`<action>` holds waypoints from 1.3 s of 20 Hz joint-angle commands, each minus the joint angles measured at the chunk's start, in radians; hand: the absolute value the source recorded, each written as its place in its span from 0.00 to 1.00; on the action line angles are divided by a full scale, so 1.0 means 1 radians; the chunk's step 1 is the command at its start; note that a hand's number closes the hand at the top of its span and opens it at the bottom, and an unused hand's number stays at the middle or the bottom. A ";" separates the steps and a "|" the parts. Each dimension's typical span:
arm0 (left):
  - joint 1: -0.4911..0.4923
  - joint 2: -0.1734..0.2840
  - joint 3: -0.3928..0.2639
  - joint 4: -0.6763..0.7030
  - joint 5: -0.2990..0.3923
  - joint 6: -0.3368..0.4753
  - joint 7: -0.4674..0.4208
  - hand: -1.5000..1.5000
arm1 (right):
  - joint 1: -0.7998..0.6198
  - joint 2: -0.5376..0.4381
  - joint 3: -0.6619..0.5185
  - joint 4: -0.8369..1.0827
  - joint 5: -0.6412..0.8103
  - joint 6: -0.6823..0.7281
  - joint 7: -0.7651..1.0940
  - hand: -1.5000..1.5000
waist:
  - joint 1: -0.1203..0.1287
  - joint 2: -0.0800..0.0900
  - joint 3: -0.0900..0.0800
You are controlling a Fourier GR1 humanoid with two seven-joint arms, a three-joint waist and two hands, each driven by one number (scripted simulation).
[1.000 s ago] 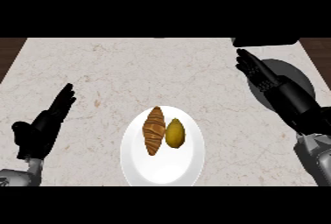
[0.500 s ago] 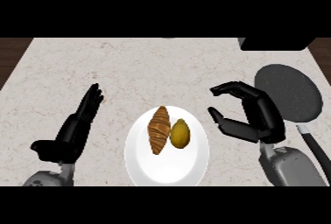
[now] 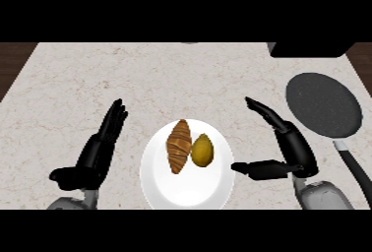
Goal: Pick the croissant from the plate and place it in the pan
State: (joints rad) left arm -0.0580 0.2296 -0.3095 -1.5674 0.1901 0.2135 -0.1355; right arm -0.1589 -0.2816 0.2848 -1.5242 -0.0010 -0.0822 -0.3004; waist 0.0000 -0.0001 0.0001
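Croissant (image 3: 178,145) lying on the white plate (image 3: 187,189) at lower centre, beside a yellowish fruit (image 3: 202,150). Right hand (image 3: 289,147) just right of the plate, fingers spread, empty. Left hand (image 3: 98,147) open at lower left. Pan (image 3: 323,104) at upper right.

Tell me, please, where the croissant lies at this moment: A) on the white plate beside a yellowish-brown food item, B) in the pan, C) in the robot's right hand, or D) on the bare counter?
A: the croissant lies on the white plate next to the yellowish-brown item, while the pan holds nothing and the right hand is open beside the plate.
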 commanded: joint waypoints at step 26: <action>0.030 -0.039 0.071 0.008 -0.055 -0.078 -0.013 0.50 | -0.386 0.224 0.314 0.335 0.592 0.253 0.602 0.00 | 0.005 0.000 0.000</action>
State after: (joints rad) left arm -0.0611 0.1808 -0.2692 -1.5587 0.1378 0.1716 -0.1261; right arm -0.5611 -0.1025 0.6215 -1.2510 0.5273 0.1696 0.3270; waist 0.0070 0.0002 -0.0003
